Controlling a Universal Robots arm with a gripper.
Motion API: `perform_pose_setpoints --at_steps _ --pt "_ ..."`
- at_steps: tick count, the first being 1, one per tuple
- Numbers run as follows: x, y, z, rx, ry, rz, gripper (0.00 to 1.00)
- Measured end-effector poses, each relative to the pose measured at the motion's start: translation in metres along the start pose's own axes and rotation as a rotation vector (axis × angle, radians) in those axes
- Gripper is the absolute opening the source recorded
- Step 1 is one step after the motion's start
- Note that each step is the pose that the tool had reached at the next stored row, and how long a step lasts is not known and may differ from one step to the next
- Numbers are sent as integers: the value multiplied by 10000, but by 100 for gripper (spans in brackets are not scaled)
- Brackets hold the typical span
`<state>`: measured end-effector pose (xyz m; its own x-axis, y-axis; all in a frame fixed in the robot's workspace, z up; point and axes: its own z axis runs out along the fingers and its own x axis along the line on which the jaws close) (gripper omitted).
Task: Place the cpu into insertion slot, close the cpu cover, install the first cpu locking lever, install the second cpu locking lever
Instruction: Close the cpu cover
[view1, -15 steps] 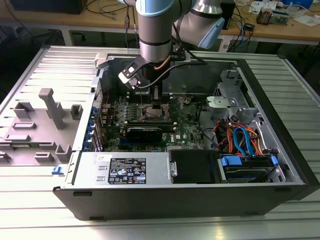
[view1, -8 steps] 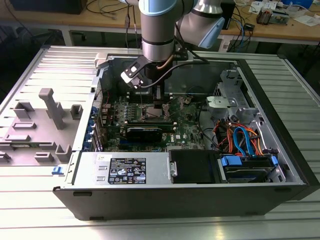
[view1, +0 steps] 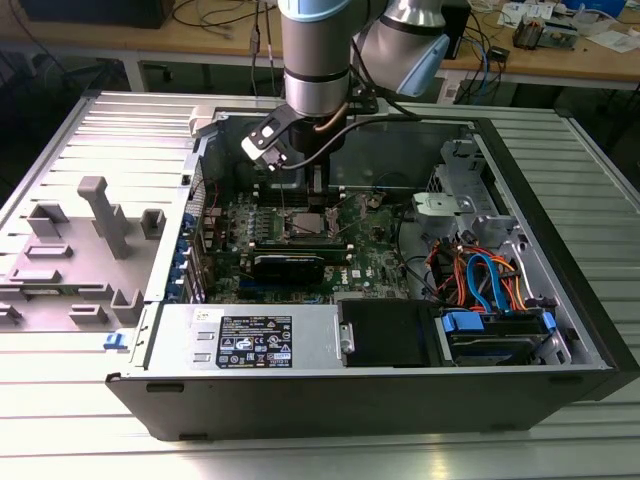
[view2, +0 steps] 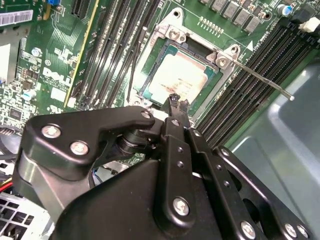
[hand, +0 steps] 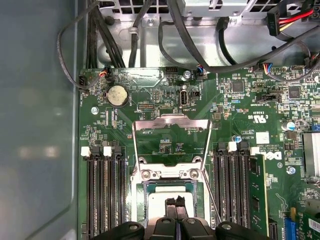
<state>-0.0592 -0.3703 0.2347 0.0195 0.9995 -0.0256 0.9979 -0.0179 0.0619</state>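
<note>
The cpu (view2: 177, 75) (hand: 159, 201), a square chip with a dull silver top, lies in the insertion slot (view2: 165, 37) (hand: 140, 185) on the green board. The cpu cover (hand: 171, 123), a thin metal frame with a large window, stands swung open past the slot's hinge. One thin wire locking lever (view2: 260, 76) (hand: 212, 197) sticks up, unlatched, beside the slot. My gripper (view2: 177, 100) (hand: 175, 202) hovers just over the chip's edge, fingers pressed together with nothing between them. In the exterior view the gripper (view1: 313, 190) hangs above the slot (view1: 305, 225).
Black memory slots (hand: 102, 195) (hand: 235, 190) flank the socket on both sides. Cable bundles (hand: 200, 40) run past the board's edge. The open case (view1: 560, 300) holds a power supply (view1: 255, 338) and drive cabling (view1: 485, 280). Grey fixtures (view1: 100, 215) stand at the exterior view's left.
</note>
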Motion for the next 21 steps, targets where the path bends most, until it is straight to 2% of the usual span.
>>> perform_pose_setpoints --at_steps 3,10,21 --pt "0 13 0 5 -3 -1 11" --pt "2 140 10 114 -3 -3 11" --pt "2 170 -8 139 -4 -6 11"
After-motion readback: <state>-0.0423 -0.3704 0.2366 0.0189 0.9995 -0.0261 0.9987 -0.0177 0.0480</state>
